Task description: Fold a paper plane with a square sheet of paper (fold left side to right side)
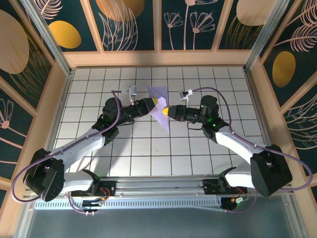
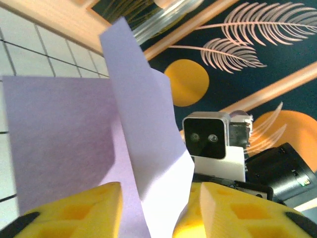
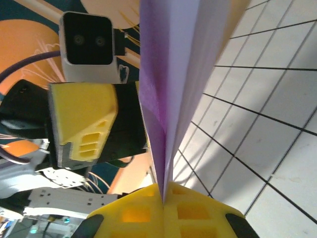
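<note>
The lavender sheet of paper (image 1: 159, 95) is lifted off the white grid table (image 1: 148, 148), folded along a crease and standing on edge between the two arms. My right gripper (image 1: 165, 111) is shut on its lower edge; in the right wrist view the folded layers (image 3: 173, 74) rise out of the closed yellow fingertips (image 3: 163, 201). My left gripper (image 1: 155, 102) is open, its yellow fingers (image 2: 74, 213) spread apart with a flap of the paper (image 2: 148, 129) hanging between them. The broader layer (image 2: 59, 134) spreads out behind to the left.
Wooden walls with dark floral panels (image 1: 129, 25) enclose the table on three sides. The right arm's camera housing (image 2: 208, 141) faces the left gripper at close range, and the left gripper's yellow finger (image 3: 81, 124) sits just left of the paper. Both arm bases stand on the near rail (image 1: 158, 191).
</note>
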